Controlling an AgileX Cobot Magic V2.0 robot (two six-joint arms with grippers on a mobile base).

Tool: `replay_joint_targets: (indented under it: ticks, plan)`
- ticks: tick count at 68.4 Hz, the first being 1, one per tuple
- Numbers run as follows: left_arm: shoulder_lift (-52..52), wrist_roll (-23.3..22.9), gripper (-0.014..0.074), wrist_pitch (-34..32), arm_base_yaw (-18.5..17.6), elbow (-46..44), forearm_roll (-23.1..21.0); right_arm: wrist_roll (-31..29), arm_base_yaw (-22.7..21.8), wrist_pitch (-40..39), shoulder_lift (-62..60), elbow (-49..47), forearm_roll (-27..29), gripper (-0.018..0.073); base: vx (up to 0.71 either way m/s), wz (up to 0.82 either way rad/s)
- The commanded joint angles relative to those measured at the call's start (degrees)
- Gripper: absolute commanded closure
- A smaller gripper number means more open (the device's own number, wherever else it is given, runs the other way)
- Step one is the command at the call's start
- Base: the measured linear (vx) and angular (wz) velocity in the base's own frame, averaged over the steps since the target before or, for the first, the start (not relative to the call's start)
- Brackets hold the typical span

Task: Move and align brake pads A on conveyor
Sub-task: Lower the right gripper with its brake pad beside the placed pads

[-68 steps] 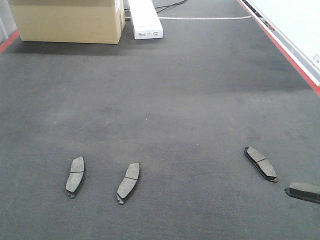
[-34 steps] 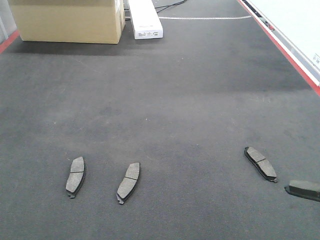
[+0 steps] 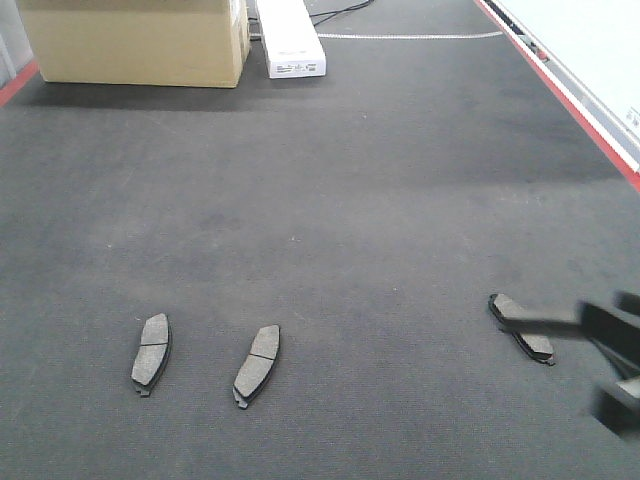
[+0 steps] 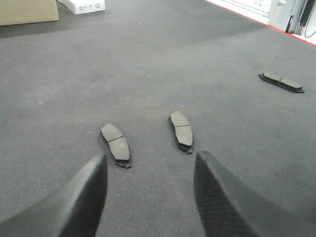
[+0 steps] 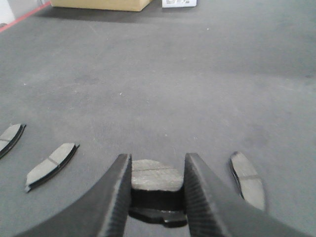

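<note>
**One pad held, three pads lying on the belt**

The right black gripper (image 5: 157,190) had its two fingers closed tight on a small dark grey curved brake pad with a groove across its middle (image 5: 157,175). In the front view this gripper was only a dark blur near the belt's right edge, and the pad it held showed there as a blurred dark bar.

A second grey pad (image 3: 521,327) lay flat on the wide charcoal felt conveyor belt (image 3: 330,200), close to the right edge and just beside the gripper.

Two more grey pads (image 3: 152,353) (image 3: 258,364) lay side by side near the front left of the belt, near each other but not touching.

The left black gripper (image 4: 150,195) had its fingers spread wide apart, holding nothing, with those two pads just in front of it.

At the far left corner stood a tan cardboard box (image 3: 135,40), with a long white box (image 3: 290,38) beside it.
</note>
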Motion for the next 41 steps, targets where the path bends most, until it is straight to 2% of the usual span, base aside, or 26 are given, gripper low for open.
replay_joint_targets:
  ticks: [1, 26, 41]
  plan:
    - [0.9, -0.3, 0.0224, -3.8, -0.3, -1.1, 0.1, 0.0, -0.3, -11.9, 5.0, -1.7, -0.4, 0.0564, 0.00, 0.00]
    - [0.9, -0.3, 0.0224, -3.8, -0.3, -1.1, 0.1, -0.5, -0.3, -34.3, 29.9, -1.7, -0.6, 0.0564, 0.00, 0.00]
    - [0.9, -0.3, 0.0224, -3.8, -0.3, -1.1, 0.1, -0.8, -0.3, -41.5, 43.8, -1.7, -0.4, 0.0564, 0.00, 0.00]
